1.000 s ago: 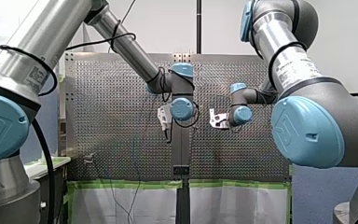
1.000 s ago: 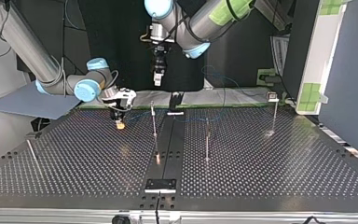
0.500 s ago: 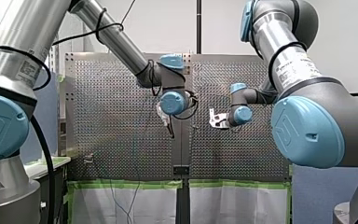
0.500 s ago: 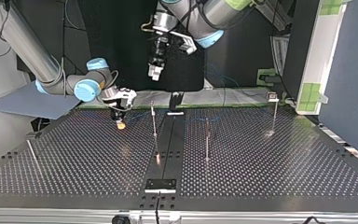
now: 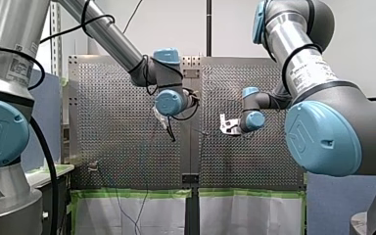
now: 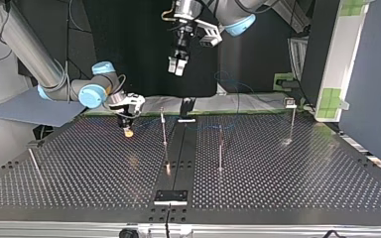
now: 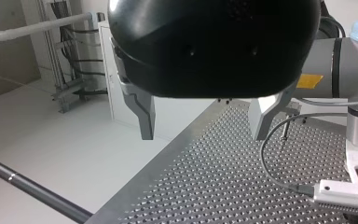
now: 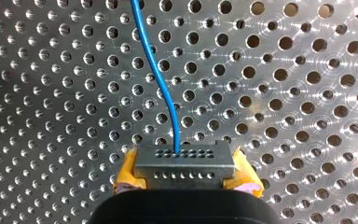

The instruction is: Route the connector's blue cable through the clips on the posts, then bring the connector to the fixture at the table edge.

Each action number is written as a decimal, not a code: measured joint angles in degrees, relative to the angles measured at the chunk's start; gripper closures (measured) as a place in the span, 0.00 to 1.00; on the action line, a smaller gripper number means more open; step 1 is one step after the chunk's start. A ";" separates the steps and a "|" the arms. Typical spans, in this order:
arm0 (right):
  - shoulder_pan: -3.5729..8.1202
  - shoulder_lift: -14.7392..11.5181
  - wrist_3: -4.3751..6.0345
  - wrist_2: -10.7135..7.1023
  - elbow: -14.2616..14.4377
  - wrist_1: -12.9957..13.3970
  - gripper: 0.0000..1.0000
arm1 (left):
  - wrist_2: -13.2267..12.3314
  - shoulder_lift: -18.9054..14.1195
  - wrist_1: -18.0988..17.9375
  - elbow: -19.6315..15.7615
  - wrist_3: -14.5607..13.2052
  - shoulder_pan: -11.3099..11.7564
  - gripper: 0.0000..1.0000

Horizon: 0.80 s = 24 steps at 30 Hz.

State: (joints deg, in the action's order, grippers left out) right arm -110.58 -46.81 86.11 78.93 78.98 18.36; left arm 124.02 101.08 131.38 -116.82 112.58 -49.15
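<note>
My right gripper (image 6: pixel 127 131) hangs low over the perforated table (image 6: pixel 287 183) at the top view's left. Its yellow pads (image 8: pixel 129 169) are shut on the grey connector (image 8: pixel 185 161). From the connector's face the blue cable (image 8: pixel 161 70) runs away over the table. The cable (image 6: pixel 151 120) shows only faintly in the top view, trailing toward the thin posts (image 6: pixel 163 126) (image 6: pixel 221 146). My left gripper (image 6: pixel 177 65) hangs high above the table's far edge. Its metal fingers (image 7: pixel 144 114) stand open with nothing between them. In the front view my left gripper (image 5: pixel 168 131) is beside my right gripper (image 5: pixel 224 125).
A third post (image 6: pixel 292 121) stands at the top view's right, and a thin rod (image 6: pixel 33 161) leans at its left. A black bracket (image 6: pixel 170 196) sits at the near table edge, and another (image 6: pixel 186 110) at the far edge. My right arm (image 7: pixel 345 60) fills one side of the left wrist view.
My left arm has risen and swung, to the right in the top view and to the left in the front view, its gripper still open. My right gripper and the connector have not moved.
</note>
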 joint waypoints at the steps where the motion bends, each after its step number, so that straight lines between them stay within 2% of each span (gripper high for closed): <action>1: 0.00 0.00 0.00 0.00 0.00 -0.02 1.00 | 0.22 -0.40 0.01 -0.51 0.02 0.00 0.00; 10: 0.04 0.00 -0.02 0.00 0.00 -0.07 1.00 | 0.57 -1.35 0.00 -4.55 0.23 0.00 0.00; 24: 0.04 0.01 -0.01 0.00 0.00 -0.07 1.00 | 0.48 -0.65 0.00 -10.80 0.81 -0.07 0.00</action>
State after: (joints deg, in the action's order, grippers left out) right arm -110.54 -46.80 86.09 78.93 78.98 18.29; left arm 124.49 100.43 131.38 -127.62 113.39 -49.22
